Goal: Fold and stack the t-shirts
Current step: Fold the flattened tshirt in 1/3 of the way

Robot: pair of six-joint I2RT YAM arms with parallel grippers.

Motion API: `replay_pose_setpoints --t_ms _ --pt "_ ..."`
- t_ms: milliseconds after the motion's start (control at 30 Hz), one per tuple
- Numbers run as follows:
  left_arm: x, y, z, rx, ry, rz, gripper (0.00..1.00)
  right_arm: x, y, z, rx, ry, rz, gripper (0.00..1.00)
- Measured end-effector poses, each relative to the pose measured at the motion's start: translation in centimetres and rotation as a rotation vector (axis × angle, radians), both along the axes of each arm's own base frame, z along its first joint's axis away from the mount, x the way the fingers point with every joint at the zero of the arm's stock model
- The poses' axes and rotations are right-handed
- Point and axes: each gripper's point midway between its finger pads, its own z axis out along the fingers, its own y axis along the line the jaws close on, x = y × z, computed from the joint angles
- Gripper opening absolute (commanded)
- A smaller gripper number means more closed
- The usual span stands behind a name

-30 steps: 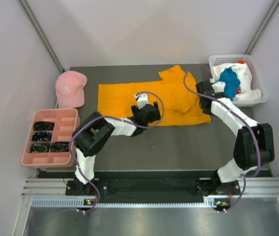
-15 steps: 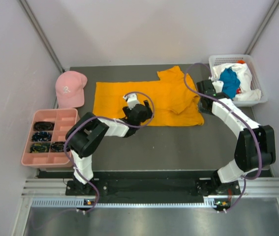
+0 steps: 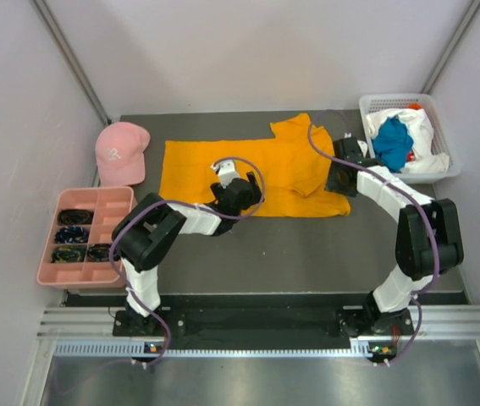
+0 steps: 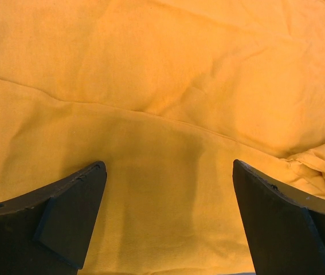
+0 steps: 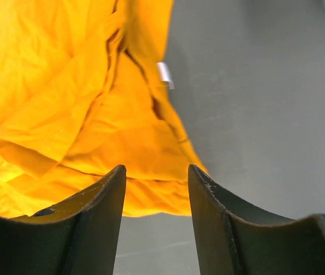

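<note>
Right gripper [image 5: 156, 175], narrowly parted, has moved from the basket [image 3: 392, 101] at the counter's far-right corner over the orange t-shirt [image 3: 190, 165]. Left gripper [image 4: 168, 172] stays wide above it.

Orange shirt [image 3: 282, 165] spread on table [image 3: 307, 254], sleeves right. Left gripper [image 3: 238, 193] over shirt's near-left part; right gripper [image 3: 338, 179] at right edge. Basket [image 3: 394, 101] far right: teal shirt [image 3: 390, 142], white shirt [image 3: 422, 127]. Pink cap [image 3: 121, 152], pink tray [image 3: 87, 237] left.
</note>
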Motion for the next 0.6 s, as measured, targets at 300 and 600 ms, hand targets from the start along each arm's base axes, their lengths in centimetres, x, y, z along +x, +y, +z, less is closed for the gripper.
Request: replay_pose_setpoints --t_ms 300,600 --pt "-1.1 0.6 0.1 0.113 0.054 -0.022 0.99 1.3 4.1 -1.1 0.172 0.018 0.118 0.50" --pt "-1.2 0.7 0.0 0.134 0.067 -0.028 0.99 1.5 8.0 -1.2 0.280 0.028 0.252 0.50"
